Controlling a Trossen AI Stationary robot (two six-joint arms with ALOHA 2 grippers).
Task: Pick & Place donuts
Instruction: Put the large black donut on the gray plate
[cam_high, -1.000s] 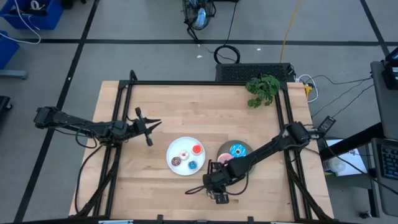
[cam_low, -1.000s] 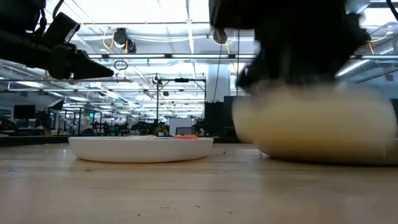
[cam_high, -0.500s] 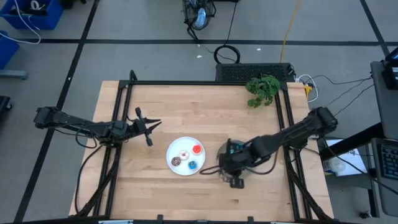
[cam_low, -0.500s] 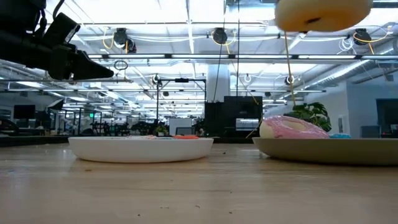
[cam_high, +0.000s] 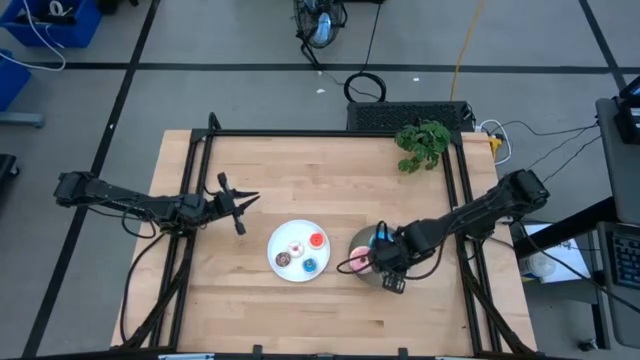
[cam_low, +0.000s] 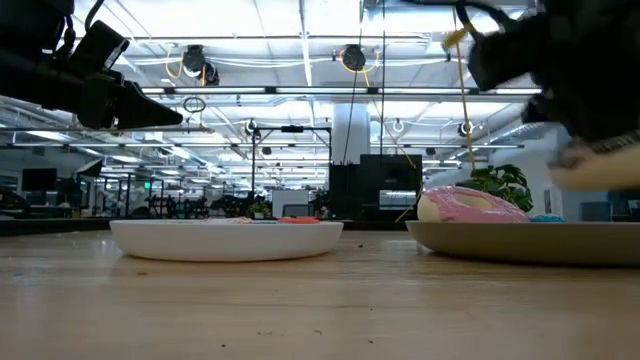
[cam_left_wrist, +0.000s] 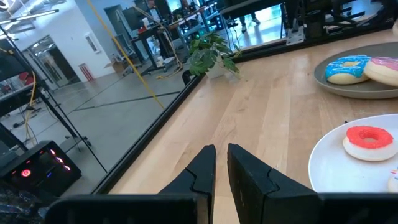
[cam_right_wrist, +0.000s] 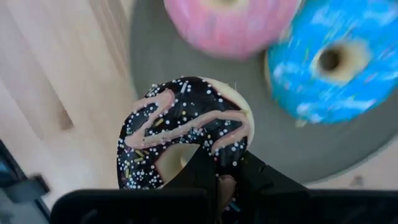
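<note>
My right gripper (cam_high: 388, 264) is shut on the chocolate-drizzled donut (cam_right_wrist: 186, 134) and hangs over the grey plate (cam_high: 360, 243). On that plate lie a pink donut (cam_right_wrist: 230, 22) and a blue sprinkled donut (cam_right_wrist: 333, 62). The white plate (cam_high: 280, 240) holds small donuts: red (cam_high: 317, 240), brown (cam_high: 283, 260), blue (cam_high: 310, 266) and pale pink (cam_high: 296, 248). My left gripper (cam_high: 252, 198) waits slightly open above the table's left part, touching nothing. My right gripper pinches one stretch of the donut's ring (cam_right_wrist: 227, 155) between its two fingers. One finger (cam_right_wrist: 196, 168) stands at the hole and the other at the outer rim. The fingers point steeply down. The donut hangs tilted and clear above the grey plate (cam_low: 530, 240).
A green plant (cam_high: 422, 142) stands at the table's far right corner. A black frame rail (cam_high: 190, 190) runs along the table's left side and another (cam_high: 462, 200) along the right. Bare wood lies along the far and near edges.
My right gripper has lifted the chocolate-drizzled donut clear of the table near the front edge. It has carried the donut up and toward the right, over the grey plate, rolling its wrist on the way.
</note>
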